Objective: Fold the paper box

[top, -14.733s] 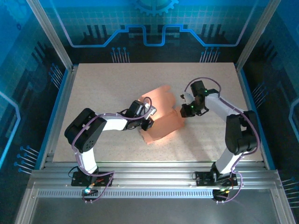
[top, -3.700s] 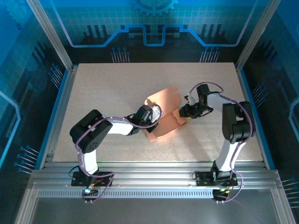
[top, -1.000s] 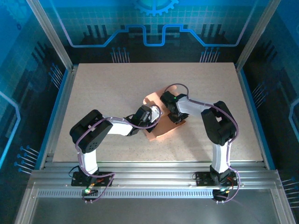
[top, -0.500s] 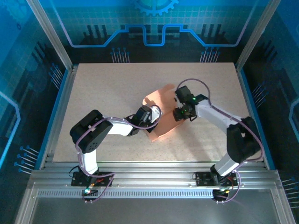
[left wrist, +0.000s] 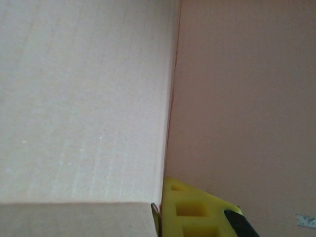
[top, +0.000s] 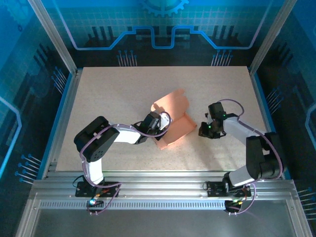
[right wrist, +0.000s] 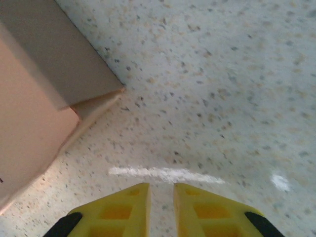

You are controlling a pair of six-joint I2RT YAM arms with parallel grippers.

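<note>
The paper box (top: 173, 121), salmon-orange cardboard and partly folded, lies mid-table with one panel raised at its far side. My left gripper (top: 160, 126) is shut on the box's left edge. In the left wrist view a thin cardboard edge runs along one yellow finger (left wrist: 197, 212). The other finger is hidden behind a pale panel, and salmon card (left wrist: 237, 98) lies to the right. My right gripper (top: 203, 131) hovers over bare table just right of the box. Its fingers (right wrist: 161, 197) stand a narrow gap apart with nothing between them. The box's corner (right wrist: 29, 128) shows at the left of that view.
The speckled beige tabletop (top: 113, 94) is bounded by blue side rails and a metal frame. Both arm bases sit on the slotted rail at the near edge (top: 163, 190).
My right arm has pulled back from over the box to the bare table on its right, its jaws widening. The left arm has held still.
</note>
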